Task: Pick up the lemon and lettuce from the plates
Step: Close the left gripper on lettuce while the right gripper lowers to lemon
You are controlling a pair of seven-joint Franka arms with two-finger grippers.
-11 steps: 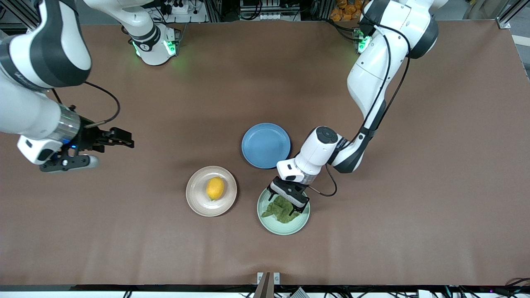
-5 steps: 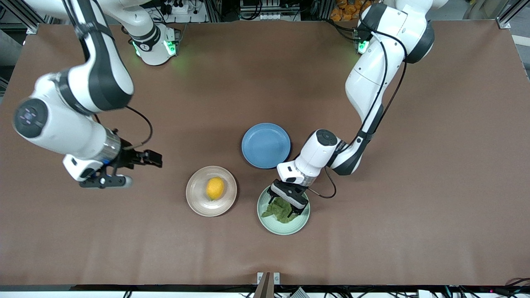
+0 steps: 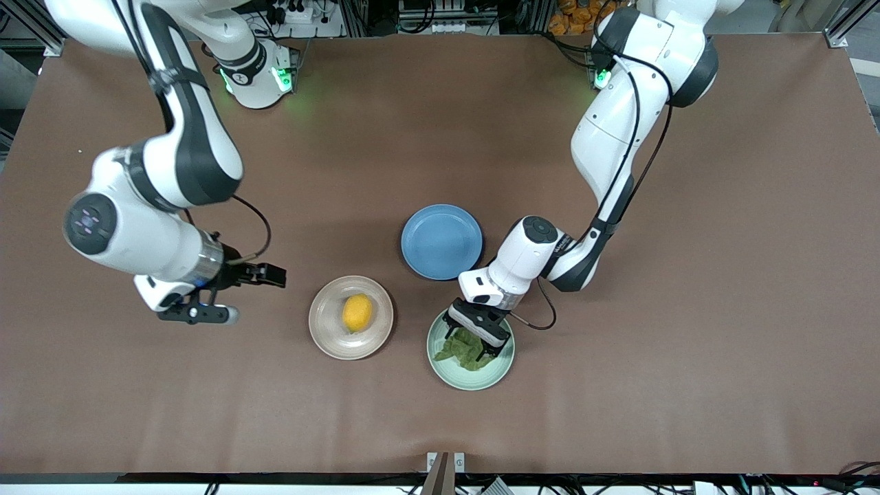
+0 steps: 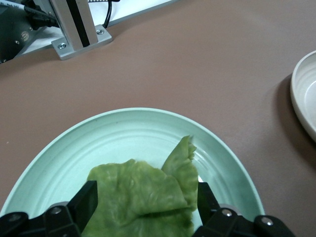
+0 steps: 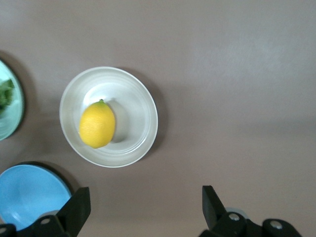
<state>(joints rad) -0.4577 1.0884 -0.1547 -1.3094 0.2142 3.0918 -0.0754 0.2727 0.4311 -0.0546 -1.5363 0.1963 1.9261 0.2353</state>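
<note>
Our left gripper (image 3: pixel 479 334) sits low over the mint green plate (image 3: pixel 501 370), its fingers (image 4: pixel 88 205) spread wide on either side of the lettuce (image 4: pixel 143 197), not yet pinching it. To do this well, we should close gently on the thick folded part of the leaf, then lift straight up so the plate stays put. The leaf is wrinkly, thin and floppy; the plate is matte with faint rings. Our right gripper (image 3: pixel 234 292), jaws wide and empty, hangs over bare table toward the right arm's end, beside the beige plate (image 3: pixel 328 333). There the lemon (image 3: pixel 357 313) lies, smooth, oval and pointed. The blue plate (image 3: pixel 441 241) is empty.
</note>
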